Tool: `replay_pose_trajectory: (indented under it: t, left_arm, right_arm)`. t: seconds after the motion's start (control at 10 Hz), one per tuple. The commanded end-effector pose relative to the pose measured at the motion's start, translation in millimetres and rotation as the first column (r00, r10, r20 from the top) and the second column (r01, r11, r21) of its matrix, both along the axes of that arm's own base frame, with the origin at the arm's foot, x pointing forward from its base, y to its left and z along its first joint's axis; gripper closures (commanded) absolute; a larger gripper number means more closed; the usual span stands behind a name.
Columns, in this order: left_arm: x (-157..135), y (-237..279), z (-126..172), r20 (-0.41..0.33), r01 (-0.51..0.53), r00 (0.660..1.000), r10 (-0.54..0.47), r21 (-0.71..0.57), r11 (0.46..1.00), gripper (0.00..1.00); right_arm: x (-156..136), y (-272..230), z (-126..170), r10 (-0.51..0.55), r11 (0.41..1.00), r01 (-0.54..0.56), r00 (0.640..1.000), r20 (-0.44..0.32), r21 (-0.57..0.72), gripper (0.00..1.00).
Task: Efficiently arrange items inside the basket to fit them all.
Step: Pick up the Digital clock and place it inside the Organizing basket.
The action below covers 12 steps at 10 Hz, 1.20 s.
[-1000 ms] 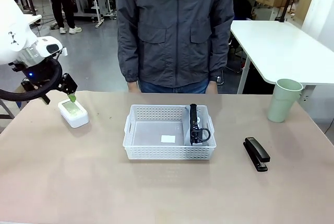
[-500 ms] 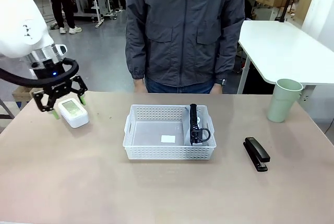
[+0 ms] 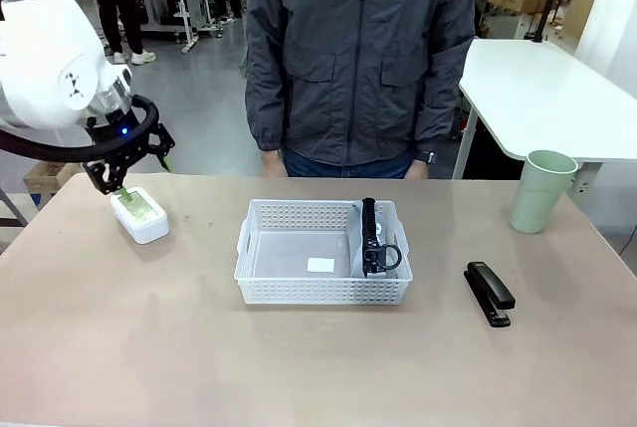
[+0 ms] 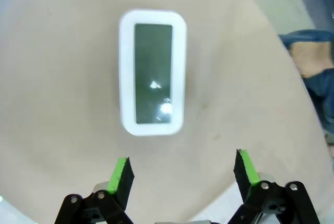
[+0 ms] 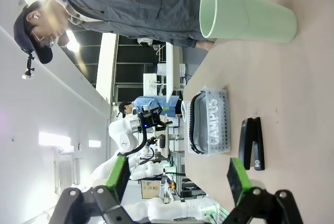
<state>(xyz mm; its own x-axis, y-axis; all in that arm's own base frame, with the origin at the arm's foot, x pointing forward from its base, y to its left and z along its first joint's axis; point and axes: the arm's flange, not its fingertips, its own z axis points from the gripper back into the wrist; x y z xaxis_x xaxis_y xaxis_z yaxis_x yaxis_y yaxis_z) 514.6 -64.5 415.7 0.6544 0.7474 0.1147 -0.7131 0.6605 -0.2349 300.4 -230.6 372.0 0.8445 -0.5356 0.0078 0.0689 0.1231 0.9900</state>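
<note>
Small white boxy device (image 4: pixel 152 72) is noted far left, well apart at 9 o'clock of the white perforated plastic basket (image 3: pixel 323 253). From the left gripper (image 4: pixel 182 171), jaws wide and empty, it is placed at 12 o'clock, its long axis 12-to-6, so closure across the short width is judged likely.

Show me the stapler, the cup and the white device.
stapler (image 3: pixel 490 294): front view, middle of its black body.
cup (image 3: pixel 540 198): front view, middle of its outer wall.
white device (image 4: pixel 153 72): left wrist view, centre of its dark screen.

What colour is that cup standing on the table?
The cup is pale green, clearest in the right wrist view.
</note>
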Motion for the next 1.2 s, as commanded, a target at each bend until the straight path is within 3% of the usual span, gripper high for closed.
replay_pose_trajectory:
  t: [0.0,0.1,0.2,0.3,0.4,0.5,0.6,1.1]
  left_arm:
    - [-1,6,-10,-0.064,0.013,0.998,-0.007,0.094,0.996,0.0]
    - [2,7,-10,-0.083,0.001,0.997,0.004,0.06,0.998,0.0]
    - [4,8,-6,-0.176,-0.056,0.983,0.055,0.0,0.998,0.0]
    - [-2,10,-15,-0.057,0.029,0.998,-0.025,0.061,0.998,0.0]
    - [-3,11,-18,-0.109,0.012,0.994,-0.007,0.047,0.999,0.0]
    - [1,4,-25,-0.124,0.044,0.992,-0.025,0.155,0.987,0.0]
    - [10,8,-35,-0.152,0.076,0.987,-0.051,0.159,0.984,0.0]
    - [24,21,-55,-0.043,0.052,0.998,-0.048,0.11,0.993,0.0]
  right_arm:
    - [-2,0,1,0.016,1.0,-0.016,1.0,0.022,-0.014,0.0]
    - [-2,0,1,0.016,1.0,-0.016,1.0,0.022,-0.014,0.0]
    - [-2,0,1,0.016,1.0,-0.016,1.0,0.022,-0.014,0.0]
    - [-2,0,1,0.016,1.0,-0.016,1.0,0.022,-0.014,0.0]
    - [-2,0,1,0.016,1.0,-0.016,1.0,0.022,-0.014,0.0]
    - [-2,0,1,0.016,1.0,-0.016,1.0,0.022,-0.014,0.0]
    - [-2,0,1,0.016,1.0,-0.016,1.0,0.022,-0.014,0.0]
    - [-2,0,1,0.016,1.0,-0.016,1.0,0.022,-0.014,0.0]
